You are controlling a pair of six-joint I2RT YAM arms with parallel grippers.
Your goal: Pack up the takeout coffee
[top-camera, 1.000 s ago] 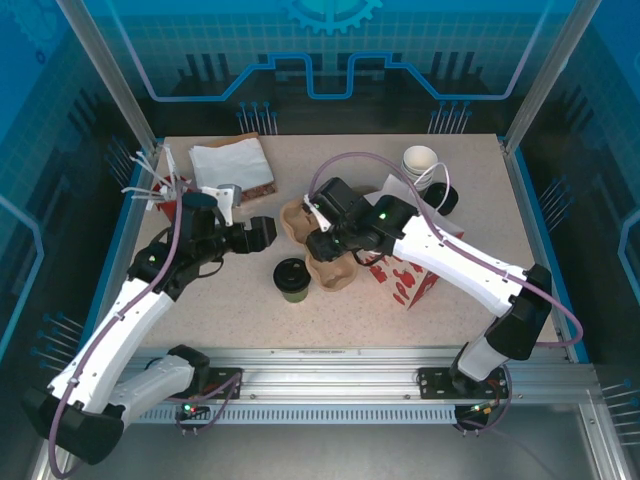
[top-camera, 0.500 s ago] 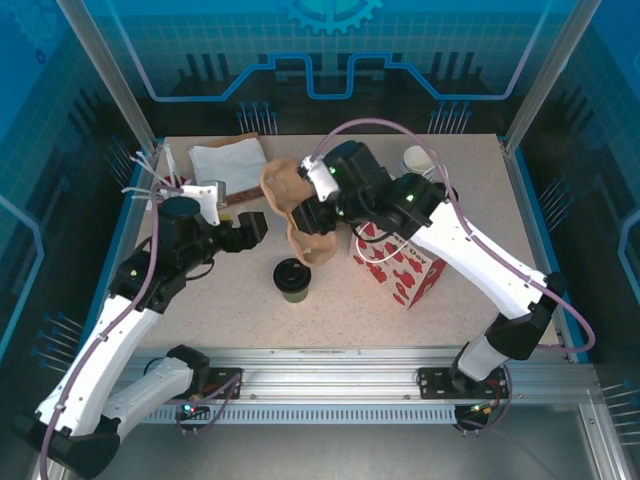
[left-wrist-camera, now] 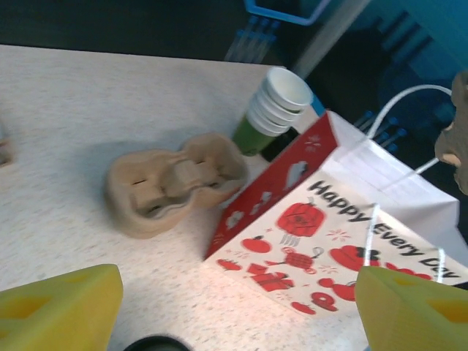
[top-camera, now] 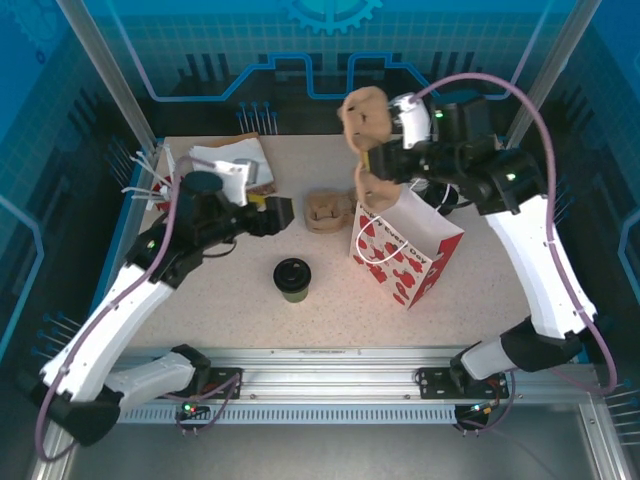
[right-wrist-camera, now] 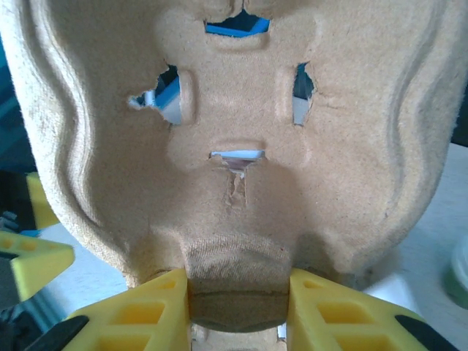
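Takeout coffee [top-camera: 292,278] upright, lid up, axis vertical, near-centre on desk [top-camera: 480,300], unmoved. Right fingers [right-wrist-camera: 146,314] clamped on cup carrier [top-camera: 365,120], since lifted above bag [top-camera: 405,250]. Left fingers [left-wrist-camera: 58,307] apart, empty, shifted right toward second carrier [top-camera: 328,210].

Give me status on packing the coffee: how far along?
Done: the paper bag stands open. In hand: the right end effector is shut on a pulp cup carrier, held above the bag. Left: the lidded takeout coffee sits on the table, outside carrier and bag; the left end effector is open, holding nothing.
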